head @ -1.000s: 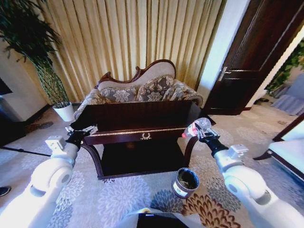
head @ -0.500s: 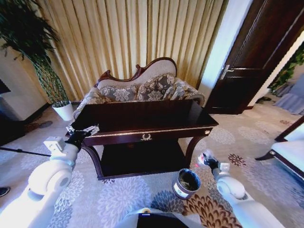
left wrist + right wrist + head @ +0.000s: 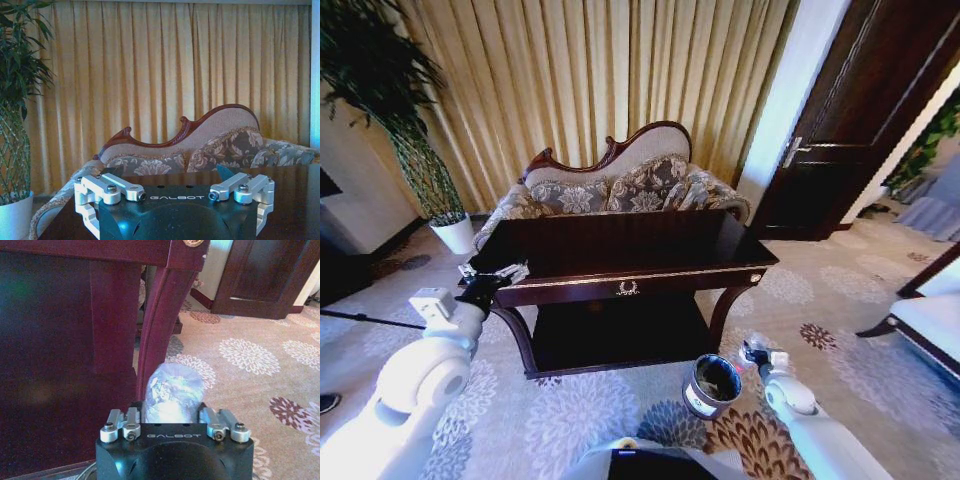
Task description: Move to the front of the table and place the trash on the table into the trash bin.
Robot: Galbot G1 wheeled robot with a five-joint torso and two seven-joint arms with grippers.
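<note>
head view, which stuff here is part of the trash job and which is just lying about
Job: table; trash bin; clear bottle in the right gripper; left gripper at the table's left corner.
Just around: sofa, potted plant, curtains, door.

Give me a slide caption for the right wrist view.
Right gripper opens around a clear bottle beside the table leg.

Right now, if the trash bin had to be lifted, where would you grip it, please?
Probably the rim of the trash bin, from straight above: it stands upright and open-topped, so one finger could go inside the wall and one outside. The right gripper, beside it, is opening around the bottle.
</note>
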